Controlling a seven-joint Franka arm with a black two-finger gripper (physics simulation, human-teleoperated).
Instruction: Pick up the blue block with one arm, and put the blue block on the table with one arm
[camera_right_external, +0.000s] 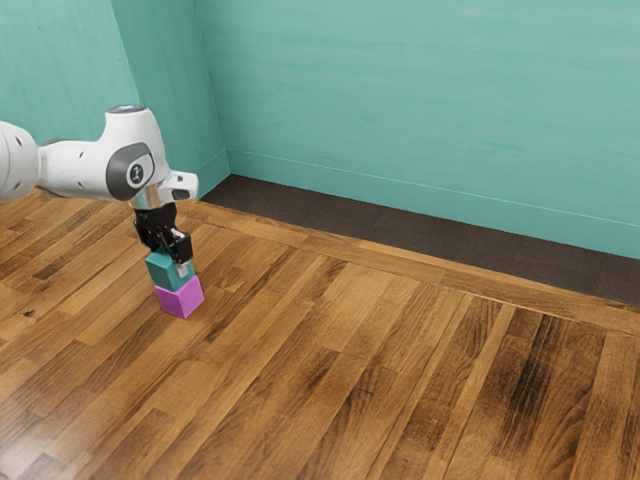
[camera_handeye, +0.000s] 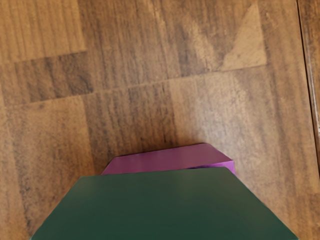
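My gripper (camera_right_external: 172, 262) points down at the blue block (camera_right_external: 168, 270), which looks teal, and is shut on it. One fingertip lies against the block's near side; the opposite one is hidden behind it. Directly below is a magenta block (camera_right_external: 181, 297) on the wooden surface. No gap shows between the two blocks, though I cannot tell if they touch. In the wrist view the blue block (camera_handeye: 162, 205) appears large and dark green under the hand, covering most of the magenta block (camera_handeye: 167, 159), whose edges are turned slightly from it.
The wooden tabletop (camera_right_external: 400, 370) stretches around the blocks and toward the exterior view's right. A dark strip (camera_right_external: 400, 228) runs beyond its far edge, along the teal wall (camera_right_external: 420, 100).
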